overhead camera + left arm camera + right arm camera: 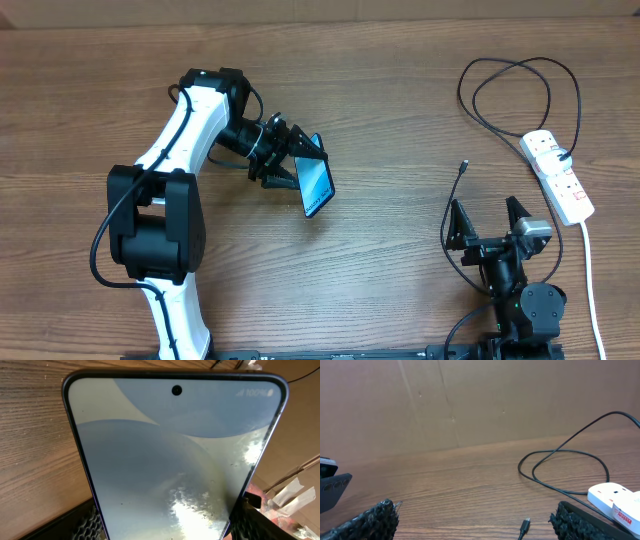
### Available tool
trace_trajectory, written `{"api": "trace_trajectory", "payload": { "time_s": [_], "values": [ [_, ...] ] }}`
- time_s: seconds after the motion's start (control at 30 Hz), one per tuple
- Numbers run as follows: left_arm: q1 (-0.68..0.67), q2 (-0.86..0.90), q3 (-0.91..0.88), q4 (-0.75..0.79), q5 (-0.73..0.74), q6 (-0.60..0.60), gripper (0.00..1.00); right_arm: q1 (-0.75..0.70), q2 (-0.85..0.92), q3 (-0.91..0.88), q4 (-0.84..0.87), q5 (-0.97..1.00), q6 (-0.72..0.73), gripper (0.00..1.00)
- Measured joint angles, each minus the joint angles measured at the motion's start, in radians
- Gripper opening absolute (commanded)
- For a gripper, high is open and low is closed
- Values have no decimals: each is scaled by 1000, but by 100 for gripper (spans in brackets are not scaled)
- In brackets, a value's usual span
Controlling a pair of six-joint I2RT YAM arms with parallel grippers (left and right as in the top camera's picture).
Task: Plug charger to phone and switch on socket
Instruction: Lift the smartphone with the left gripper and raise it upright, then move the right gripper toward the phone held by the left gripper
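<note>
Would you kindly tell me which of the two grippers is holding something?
The left gripper, clamped on the phone; the right gripper stands open and empty.

the left arm (180, 125) has glossy white shells between bulky black joints, with a thin black cable (100, 235) looping at its nine o'clock side, and the right gripper (475, 511) shows rough, mesh-textured black fingers (375, 520).

The flat blue-screen phone (316, 185) is left of the middle of the brown wooden table (400, 290). The long white plastic socket strip (558, 176) lies far right. The thin black charger cable (462, 90) loops behind it, its tip between them.
</note>
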Motion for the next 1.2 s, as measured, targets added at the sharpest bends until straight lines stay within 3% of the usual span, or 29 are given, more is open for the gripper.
{"api": "trace_trajectory", "payload": {
  "time_s": [0.57, 0.7, 0.93, 1.2],
  "values": [
    [0, 0, 0, 0, 11, 0, 47, 0, 0, 0, 2, -30, 19, 100],
    [0, 0, 0, 1, 11, 0, 47, 0, 0, 0, 10, -97, 146, 100],
    [0, 0, 0, 18, 10, 0, 47, 0, 0, 0, 16, -342, 524, 100],
    [0, 0, 0, 72, -12, -11, 48, 0, 0, 0, 15, -682, 679, 100]
  ]
}}
